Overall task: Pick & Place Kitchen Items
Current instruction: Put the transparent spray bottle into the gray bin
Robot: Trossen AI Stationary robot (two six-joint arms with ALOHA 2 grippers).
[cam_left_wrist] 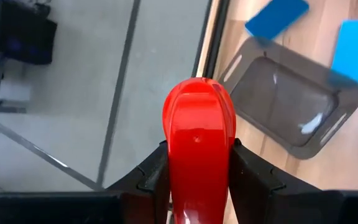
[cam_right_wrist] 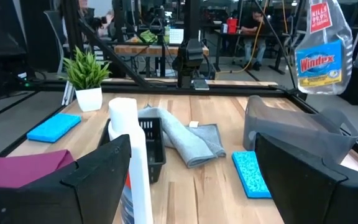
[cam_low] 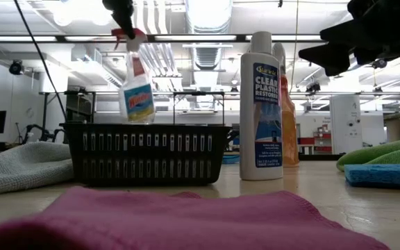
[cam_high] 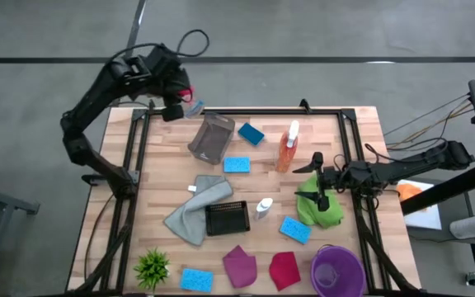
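My left gripper [cam_high: 176, 106] is shut on the clear spray bottle with the red trigger [cam_low: 136, 83], high over the table's far left edge, beside the grey bin [cam_high: 211, 137]. My right gripper [cam_high: 313, 183] is open and empty, hovering over the green cloth [cam_high: 320, 208] at the right. The orange spray bottle [cam_high: 288, 148] stands upright mid-table. Blue sponges [cam_high: 251, 133] [cam_high: 236, 164] [cam_high: 294, 229] [cam_high: 196, 279] lie flat. The grey cloth [cam_high: 195, 206] lies beside the black basket [cam_high: 226, 218]. The magenta cloth [cam_high: 239, 266] and red cloth [cam_high: 284, 269] lie near the front edge. My left gripper pinches the bottle's red trigger head [cam_left_wrist: 199, 134] between its two fingers [cam_left_wrist: 156, 177], one on each side. The fingers come from above, pointing down. The bottle hangs below them, nearly upright and lifted clear of the table [cam_low: 136, 90].
A white bottle [cam_high: 263, 208] stands next to the black basket. A purple bowl [cam_high: 336, 271] sits at the front right corner and a small spiky plant [cam_high: 152, 266] at the front left. Black rails [cam_high: 138, 140] run along the table's sides.
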